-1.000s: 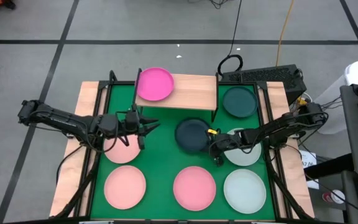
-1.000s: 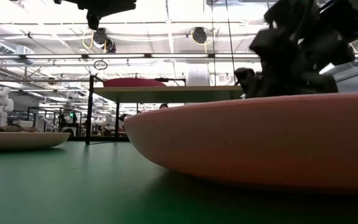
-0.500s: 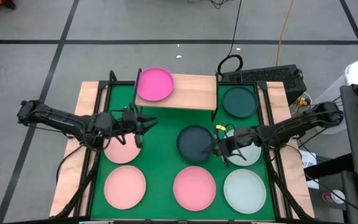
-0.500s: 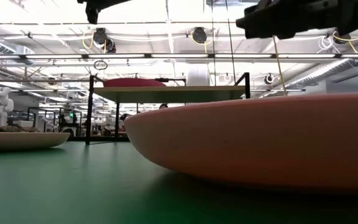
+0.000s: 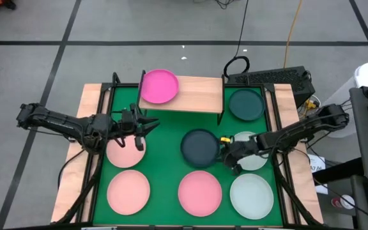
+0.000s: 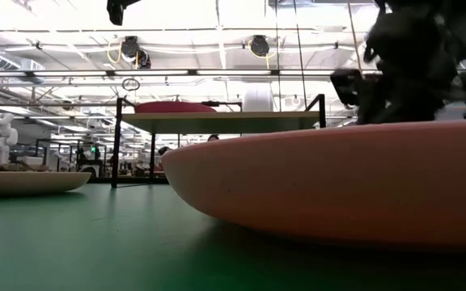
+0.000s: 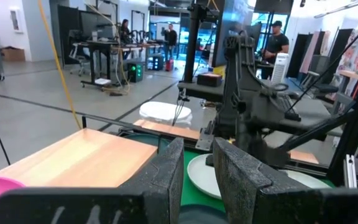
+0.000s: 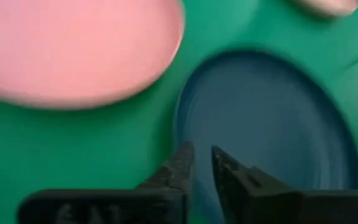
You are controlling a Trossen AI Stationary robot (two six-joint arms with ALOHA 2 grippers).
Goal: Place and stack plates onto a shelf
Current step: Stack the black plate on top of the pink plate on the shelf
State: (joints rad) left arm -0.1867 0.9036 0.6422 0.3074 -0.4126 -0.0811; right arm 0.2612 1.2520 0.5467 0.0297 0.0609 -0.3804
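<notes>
dark teal plate (image 5: 200,146) shifted left, right tool (image 5: 226,157) slightly parted beside it.

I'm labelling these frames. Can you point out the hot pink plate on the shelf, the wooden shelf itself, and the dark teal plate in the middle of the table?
Round hot pink plate (image 5: 159,85), high view, its centre.
Light-wood shelf board (image 5: 200,94), high view, bare top.
Round dark teal plate (image 5: 199,146), high view, its centre.

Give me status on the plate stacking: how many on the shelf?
Done: one hot pink plate sits on the shelf. In hand: nothing held; the right tool is at the rim of the dark teal plate on the green table, jaws slightly apart. The left tool hovers near a pale pink plate. Left: seven plates off the shelf.
</notes>
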